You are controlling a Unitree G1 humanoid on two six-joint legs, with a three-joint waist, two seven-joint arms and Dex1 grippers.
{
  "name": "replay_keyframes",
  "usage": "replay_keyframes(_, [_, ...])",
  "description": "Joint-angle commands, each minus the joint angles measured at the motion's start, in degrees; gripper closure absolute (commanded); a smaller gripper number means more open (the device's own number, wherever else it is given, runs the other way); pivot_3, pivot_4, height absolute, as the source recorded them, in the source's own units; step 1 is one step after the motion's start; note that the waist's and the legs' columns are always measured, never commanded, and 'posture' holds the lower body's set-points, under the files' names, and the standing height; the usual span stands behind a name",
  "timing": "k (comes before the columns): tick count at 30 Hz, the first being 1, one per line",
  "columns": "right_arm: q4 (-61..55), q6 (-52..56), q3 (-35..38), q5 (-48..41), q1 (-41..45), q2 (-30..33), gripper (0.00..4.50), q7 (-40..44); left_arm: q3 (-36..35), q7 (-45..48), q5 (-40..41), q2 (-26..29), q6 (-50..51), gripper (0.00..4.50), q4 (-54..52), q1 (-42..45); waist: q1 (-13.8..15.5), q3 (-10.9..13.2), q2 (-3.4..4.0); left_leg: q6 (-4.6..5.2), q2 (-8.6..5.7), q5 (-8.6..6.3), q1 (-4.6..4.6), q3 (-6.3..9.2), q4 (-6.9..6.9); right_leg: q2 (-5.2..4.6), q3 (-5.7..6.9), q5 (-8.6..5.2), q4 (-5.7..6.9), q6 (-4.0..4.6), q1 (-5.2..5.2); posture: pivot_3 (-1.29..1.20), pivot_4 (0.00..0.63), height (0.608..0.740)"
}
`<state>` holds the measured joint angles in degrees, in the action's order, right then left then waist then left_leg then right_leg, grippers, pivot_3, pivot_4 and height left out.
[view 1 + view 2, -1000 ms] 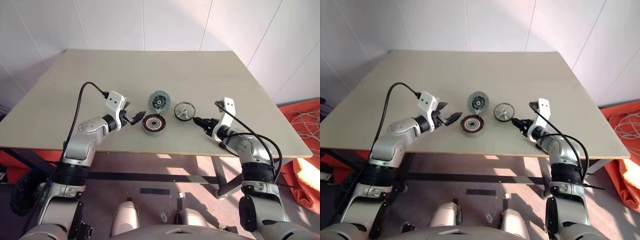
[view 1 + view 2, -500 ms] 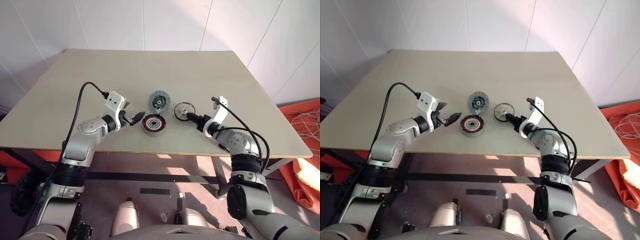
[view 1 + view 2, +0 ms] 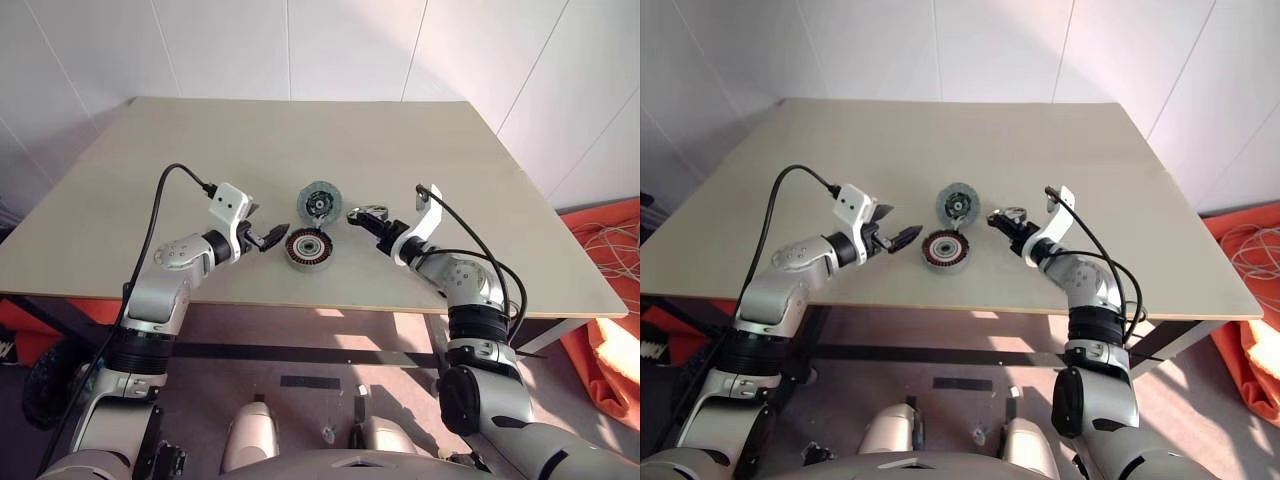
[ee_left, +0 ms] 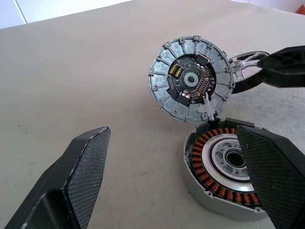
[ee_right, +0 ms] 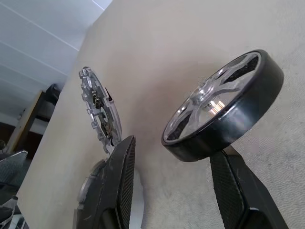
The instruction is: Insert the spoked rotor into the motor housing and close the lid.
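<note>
Left wrist view: lid (image 4: pixel 191 79) unlabelled

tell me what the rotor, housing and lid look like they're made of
Rotor: probably metal, shiny silvery spokes, smooth black rim.
Housing: light grey casing, likely metal; copper-coloured wire windings around a pale ring.
Lid: dull grey cast-looking metal with ribs, circuit board inside.

The motor housing (image 3: pixel 308 248) is set on the table (image 3: pixel 300 150) near its front edge. The lid (image 3: pixel 319 201) is found just behind it, tilted up, and the spoked rotor (image 3: pixel 368 213) is placed to its right.
</note>
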<state>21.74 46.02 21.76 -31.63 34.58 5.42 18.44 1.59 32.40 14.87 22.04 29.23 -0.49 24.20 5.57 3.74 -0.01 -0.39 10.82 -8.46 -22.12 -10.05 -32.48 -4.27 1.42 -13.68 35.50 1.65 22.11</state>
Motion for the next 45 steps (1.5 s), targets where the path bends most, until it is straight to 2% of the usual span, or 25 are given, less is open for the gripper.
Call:
replay_keyframes(1, [-2.3, -1.5, -1.0, 0.1, 1.0, 0.6, 1.83, -0.9, -0.7, 0.0, 0.1, 0.4, -0.7, 0.00, -2.3, 0.4, 0.0, 0.0, 0.00, 0.00, 0.00, 0.00, 0.00, 0.00, 0.00, 0.00, 0.00, 0.00, 0.00, 0.00, 0.01, 0.00, 0.000, 0.740])
replay_keyframes(17, [4.6, -7.1, -0.7, 3.2, 2.1, 1.1, 1.83, -8.0, -0.4, -0.1, -0.3, 0.4, -0.9, 0.00, -2.2, 0.6, 0.0, 0.0, 0.00, -0.22, -0.01, 0.13, -0.01, -0.02, 0.08, 0.00, -0.01, 0.00, -0.01, 0.00, 0.07, 0.00, 0.000, 0.740])
replay_keyframes(23, [5.7, -8.6, -0.7, 3.0, 2.6, 1.5, 3.70, -8.3, -0.4, -0.1, -0.5, 0.4, -1.0, 0.00, -2.1, 0.5, 0.0, 0.0, 0.00, -0.22, -0.01, 0.13, -0.01, -0.02, 0.07, 0.00, -0.01, 0.00, 0.00, 0.00, 0.05, 0.00, 0.000, 0.740])
replay_keyframes(31, [4.6, -8.1, -0.6, 2.1, 2.8, 1.7, 3.75, -8.0, -0.5, -0.1, -0.6, 0.3, -1.2, 0.00, -2.1, 0.5, 0.0, 0.0, 0.00, -0.23, -0.01, 0.14, 0.00, -0.02, 0.07, 0.00, 0.00, 0.00, 0.00, 0.00, 0.04, 0.00, 0.000, 0.740])
replay_keyframes(37, [2.8, -6.3, 2.5, -0.5, 3.3, 3.0, 3.75, -9.6, -1.3, -0.1, 0.0, 0.0, -2.0, 0.00, -2.0, 0.6, 0.1, 0.0, 0.00, -0.24, -0.02, 0.14, -0.02, -0.02, 0.07, 0.00, 0.00, 0.00, 0.00, 0.00, 0.04, 0.00, 0.000, 0.740])
replay_keyframes(43, [-8.0, 6.6, 3.7, -8.1, 2.1, 7.2, 3.75, -7.2, -3.2, 0.4, 1.9, -1.2, -5.3, 0.00, -2.3, -0.2, 0.1, 0.0, 0.02, -0.25, -0.02, 0.15, -0.10, -0.02, 0.08, 0.00, 0.00, 0.00, -0.01, -0.01, 0.10, 0.00, 0.000, 0.740])
replay_keyframes(45, [-12.4, 13.3, 4.2, -13.3, 1.9, 8.4, 3.75, -5.1, -3.3, 0.5, 2.0, -1.3, -5.8, 0.00, -2.2, -0.3, 0.1, 0.0, 0.03, -0.25, 0.00, 0.15, -0.08, -0.02, 0.11, 0.01, 0.01, 0.00, -0.03, -0.01, 0.09, 0.00, 0.000, 0.740])
